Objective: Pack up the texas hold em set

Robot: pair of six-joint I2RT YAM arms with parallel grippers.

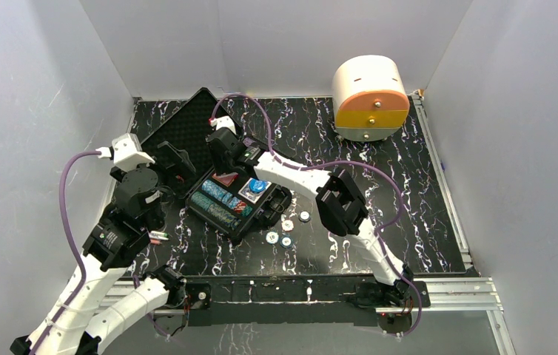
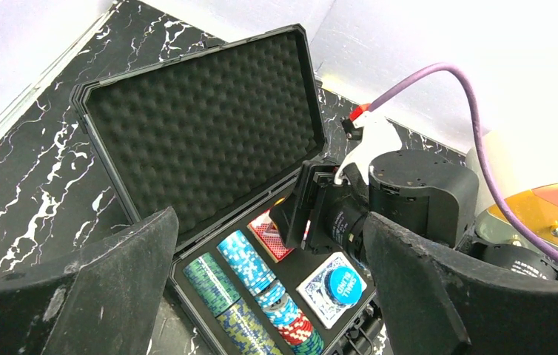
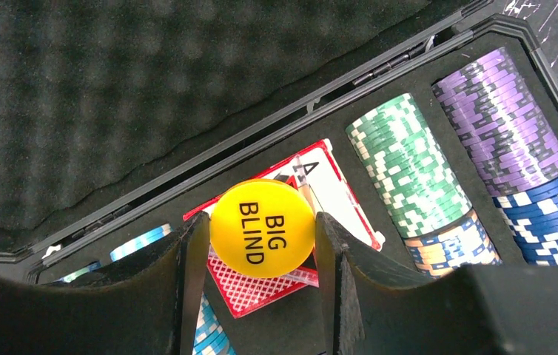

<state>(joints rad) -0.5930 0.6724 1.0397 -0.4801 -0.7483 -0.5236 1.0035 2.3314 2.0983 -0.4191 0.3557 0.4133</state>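
Observation:
The black case (image 1: 215,221) lies open at mid-table, its foam-lined lid (image 1: 187,127) tipped back. Rows of multicoloured chips (image 1: 220,205) fill it. My right gripper (image 1: 224,164) is shut on a yellow "BIG BLIND" disc (image 3: 263,228) and holds it just over the red card deck (image 3: 261,294). A blue "SMALL BLIND" disc (image 2: 340,285) rests on the blue deck (image 2: 319,298). My left gripper (image 2: 269,296) is open and empty, hovering left of the case and facing the lid (image 2: 202,126). Several small round discs (image 1: 286,225) lie on the table right of the case.
A white-and-orange rounded drawer box (image 1: 371,100) stands at the back right. Red and green pens (image 1: 159,237) lie by the left arm. White walls close in the left, back and right sides. The right arm (image 1: 343,200) reaches across the case's right end.

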